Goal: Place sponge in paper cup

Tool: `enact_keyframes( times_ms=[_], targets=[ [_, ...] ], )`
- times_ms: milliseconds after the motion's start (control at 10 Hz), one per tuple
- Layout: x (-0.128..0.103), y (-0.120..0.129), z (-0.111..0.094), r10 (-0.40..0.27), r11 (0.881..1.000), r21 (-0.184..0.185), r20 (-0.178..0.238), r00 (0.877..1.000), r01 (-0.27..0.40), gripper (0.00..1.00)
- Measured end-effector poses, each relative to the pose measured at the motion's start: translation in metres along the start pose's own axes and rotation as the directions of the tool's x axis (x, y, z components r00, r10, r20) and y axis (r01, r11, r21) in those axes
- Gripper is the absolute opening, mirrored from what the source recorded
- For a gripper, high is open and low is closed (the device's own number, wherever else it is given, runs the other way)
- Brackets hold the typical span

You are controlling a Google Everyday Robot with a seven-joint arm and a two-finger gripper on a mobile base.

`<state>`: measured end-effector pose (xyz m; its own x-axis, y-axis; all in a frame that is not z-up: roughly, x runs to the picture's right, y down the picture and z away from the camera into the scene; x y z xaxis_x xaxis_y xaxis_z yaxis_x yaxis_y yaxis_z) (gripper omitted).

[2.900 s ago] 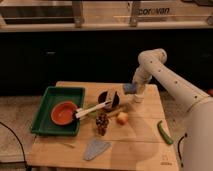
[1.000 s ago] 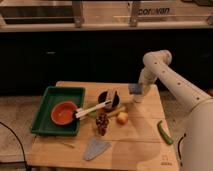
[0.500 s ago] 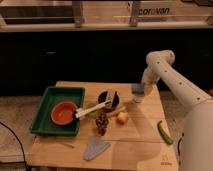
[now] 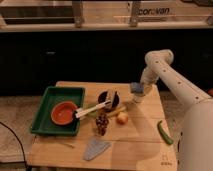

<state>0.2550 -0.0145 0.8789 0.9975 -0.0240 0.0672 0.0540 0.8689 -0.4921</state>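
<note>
Sponge over cup
Our pincer [image 4: 139, 89] releases the sponge [image 4: 136, 88] directly above the paper cup [image 4: 137, 98].

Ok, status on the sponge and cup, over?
Gripper at the table's far right, sponge being released. Paper cup directly below, sponge not yet inside. Nothing blocking the cup's mouth.
</note>
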Motion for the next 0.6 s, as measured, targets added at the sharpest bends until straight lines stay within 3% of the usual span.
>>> enact_keyframes(
  times_ms=[600],
  targets=[
    [0.0036,0.0033,-0.0014,0.008,1.000,-0.007,0.004,1.000,-0.008,0.80]
  ],
)
